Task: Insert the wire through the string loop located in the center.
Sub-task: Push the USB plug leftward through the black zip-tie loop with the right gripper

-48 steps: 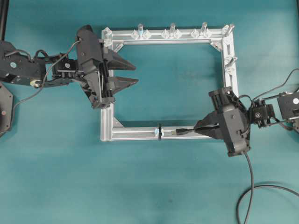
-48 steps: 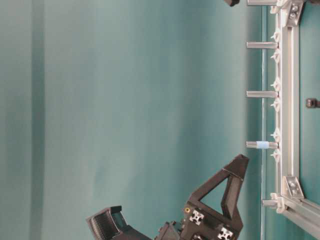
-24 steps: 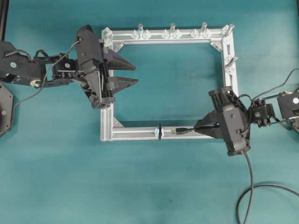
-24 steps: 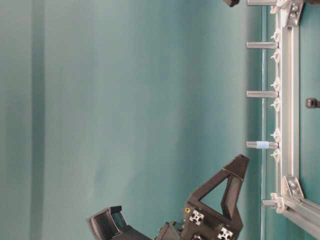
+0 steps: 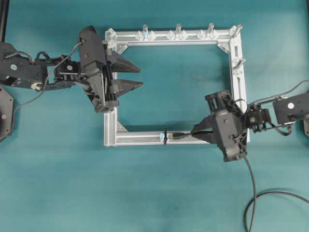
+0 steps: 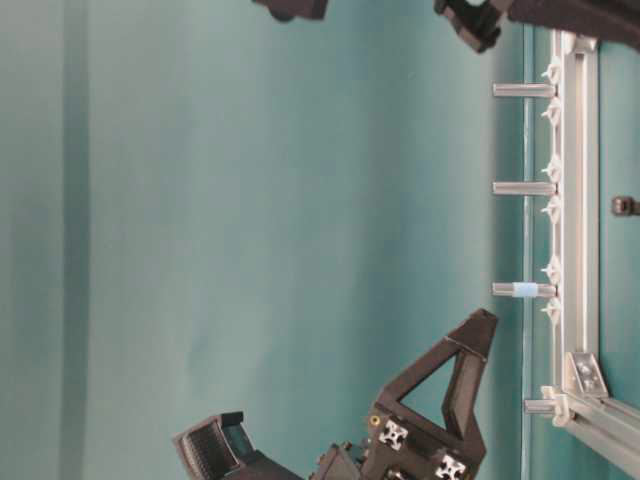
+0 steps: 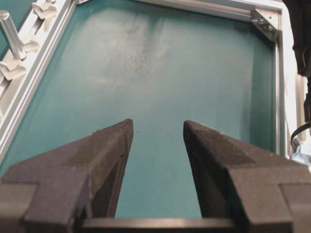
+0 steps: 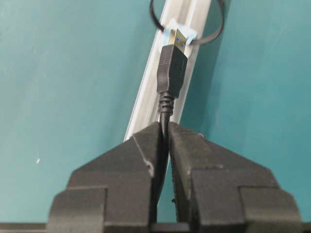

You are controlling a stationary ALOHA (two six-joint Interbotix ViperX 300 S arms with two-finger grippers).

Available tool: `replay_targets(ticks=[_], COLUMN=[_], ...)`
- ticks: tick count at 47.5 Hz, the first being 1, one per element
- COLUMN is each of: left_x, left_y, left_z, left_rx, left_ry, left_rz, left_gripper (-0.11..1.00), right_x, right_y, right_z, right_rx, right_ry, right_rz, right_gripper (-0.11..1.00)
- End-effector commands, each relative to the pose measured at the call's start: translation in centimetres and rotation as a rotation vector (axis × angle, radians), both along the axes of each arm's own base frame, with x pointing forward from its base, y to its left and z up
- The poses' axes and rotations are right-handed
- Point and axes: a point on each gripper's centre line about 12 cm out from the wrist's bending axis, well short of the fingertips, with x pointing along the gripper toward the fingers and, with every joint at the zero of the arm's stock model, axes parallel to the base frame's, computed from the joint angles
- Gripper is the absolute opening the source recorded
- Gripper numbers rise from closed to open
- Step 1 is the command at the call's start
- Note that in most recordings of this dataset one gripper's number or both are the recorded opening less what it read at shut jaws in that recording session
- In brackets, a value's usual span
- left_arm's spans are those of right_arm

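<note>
With my right hand [image 8: 164, 133] clamped on the wire [image 8: 171, 68], its tip right at the loop [image 8: 216, 30], I worry it snags the string; left hand [image 7: 155, 141] sits apart, idle.

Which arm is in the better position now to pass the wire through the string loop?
The right. The right gripper already holds the wire, whose plug tip is at the string loop. The left gripper is open, empty and far from the loop.
</note>
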Motion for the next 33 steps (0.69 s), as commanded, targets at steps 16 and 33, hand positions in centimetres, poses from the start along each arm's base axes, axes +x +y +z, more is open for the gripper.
replay_targets(ticks=[16, 33], left_x=[0.2, 0.1], left_y=[-0.1, -0.1], left_z=[1.2, 1.1], left_rx=[0.009, 0.009], left_ry=[-0.037, -0.034], left_rz=[-0.006, -0.006], left_gripper=[0.49, 0.49], right_x=[3.8, 5.4], right_y=[-0.4, -0.3], right_z=[1.2, 1.1], right_rx=[0.008, 0.009], right_ry=[-0.059, -0.065], right_rz=[-0.023, -0.024], right_gripper=[0.07, 0.07])
